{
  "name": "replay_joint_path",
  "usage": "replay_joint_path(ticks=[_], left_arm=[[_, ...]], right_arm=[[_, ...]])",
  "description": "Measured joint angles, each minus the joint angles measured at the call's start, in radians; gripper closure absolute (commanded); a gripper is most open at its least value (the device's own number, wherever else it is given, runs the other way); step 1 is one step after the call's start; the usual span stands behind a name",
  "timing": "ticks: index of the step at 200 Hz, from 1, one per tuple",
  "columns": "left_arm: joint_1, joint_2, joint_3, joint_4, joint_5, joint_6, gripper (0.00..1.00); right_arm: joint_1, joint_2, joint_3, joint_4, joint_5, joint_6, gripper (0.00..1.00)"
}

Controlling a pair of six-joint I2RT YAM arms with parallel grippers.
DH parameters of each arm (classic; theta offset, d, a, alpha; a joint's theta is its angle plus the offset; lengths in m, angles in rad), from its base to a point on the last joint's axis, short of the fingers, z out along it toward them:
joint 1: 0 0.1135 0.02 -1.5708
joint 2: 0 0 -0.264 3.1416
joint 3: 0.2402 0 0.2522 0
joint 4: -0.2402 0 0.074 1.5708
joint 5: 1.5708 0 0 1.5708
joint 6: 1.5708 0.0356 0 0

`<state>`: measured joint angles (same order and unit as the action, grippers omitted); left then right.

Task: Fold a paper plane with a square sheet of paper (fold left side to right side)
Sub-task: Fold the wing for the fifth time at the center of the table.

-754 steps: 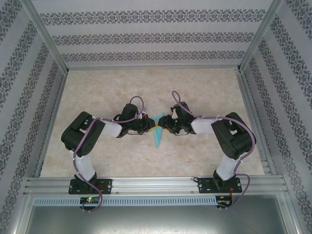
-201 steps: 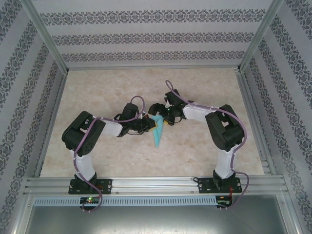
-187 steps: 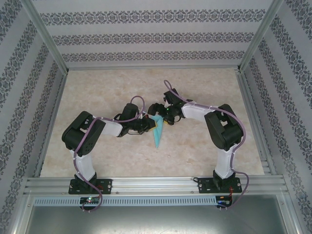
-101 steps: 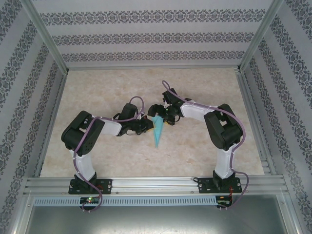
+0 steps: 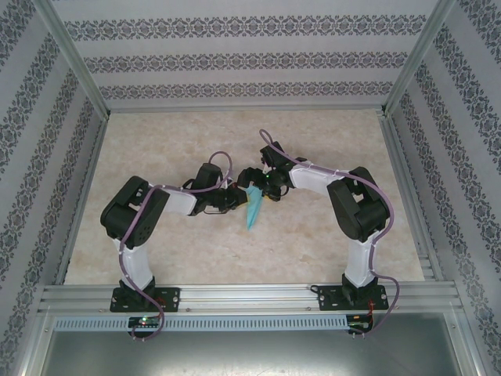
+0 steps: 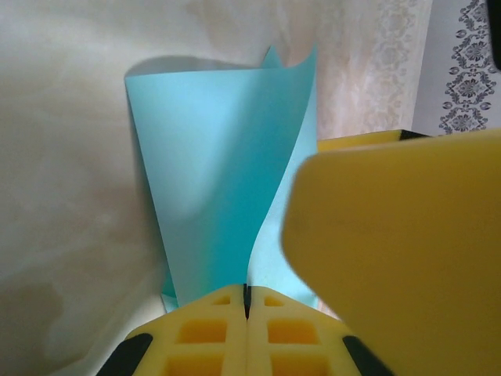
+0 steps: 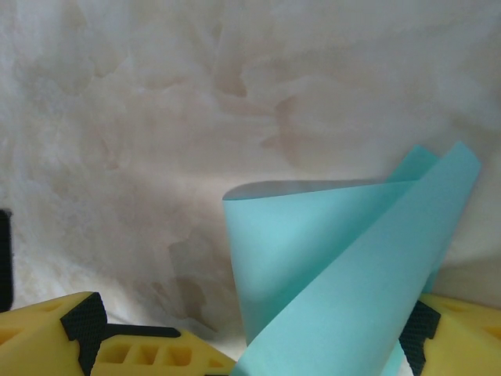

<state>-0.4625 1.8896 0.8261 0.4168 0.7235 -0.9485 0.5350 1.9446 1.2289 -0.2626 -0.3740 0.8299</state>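
The light turquoise sheet of paper is folded into a narrow pointed paper plane point(image 5: 251, 210) lying mid-table, tip toward the near edge. My left gripper point(image 5: 236, 200) is at its left side. In the left wrist view the yellow jaws point(image 6: 246, 301) are pressed together on the edge of a raised paper flap point(image 6: 211, 188), which stands up and curls. My right gripper point(image 5: 256, 180) hovers at the plane's wide far end. Its yellow fingers point(image 7: 133, 348) stand wide apart, open, with the curled flap point(image 7: 329, 251) between them; a blurred yellow finger point(image 6: 399, 251) crowds the left wrist view.
The marbled table top point(image 5: 156, 149) is ringed by an aluminium frame point(image 5: 243, 296) and patterned walls. Both arms' elbows bend outward, and their wrists meet close together over the paper.
The right gripper has crept a little left and farther back over the paper's wide end. The left gripper and the paper have shifted slightly away from the near edge.
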Motion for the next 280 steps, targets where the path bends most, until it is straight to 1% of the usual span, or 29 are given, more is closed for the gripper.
replay_joint_path(ticks=[32,117,155,194,235,243,257,280], left_arm=[[0.0,0.031,-0.001,-0.001,0.006,0.0,1.0],[0.0,0.031,-0.024,0.033,0.007,0.0,1.0],[-0.001,0.031,-0.031,0.044,0.006,0.0,1.0],[-0.002,0.031,-0.04,0.063,0.005,0.0,1.0],[-0.003,0.03,-0.043,0.069,0.003,0.0,1.0],[-0.003,0.03,-0.044,0.07,0.002,0.0,1.0],[-0.003,0.029,-0.046,0.072,0.002,0.0,1.0],[-0.003,0.024,-0.053,0.074,-0.002,0.0,1.0]], right_arm=[[0.0,0.0,0.0,0.0,0.0,0.0,0.02],[0.0,0.0,-0.001,0.014,-0.008,0.001,0.02],[0.0,-0.003,-0.025,0.072,-0.017,0.008,0.02],[-0.01,-0.049,-0.088,0.131,-0.019,0.02,0.02],[-0.05,-0.153,-0.133,0.168,-0.035,0.031,0.03],[-0.058,-0.175,-0.142,0.178,-0.039,0.031,0.08],[-0.07,-0.206,-0.16,0.192,-0.047,0.026,0.19],[-0.081,-0.232,-0.196,0.201,-0.064,0.026,0.51]])
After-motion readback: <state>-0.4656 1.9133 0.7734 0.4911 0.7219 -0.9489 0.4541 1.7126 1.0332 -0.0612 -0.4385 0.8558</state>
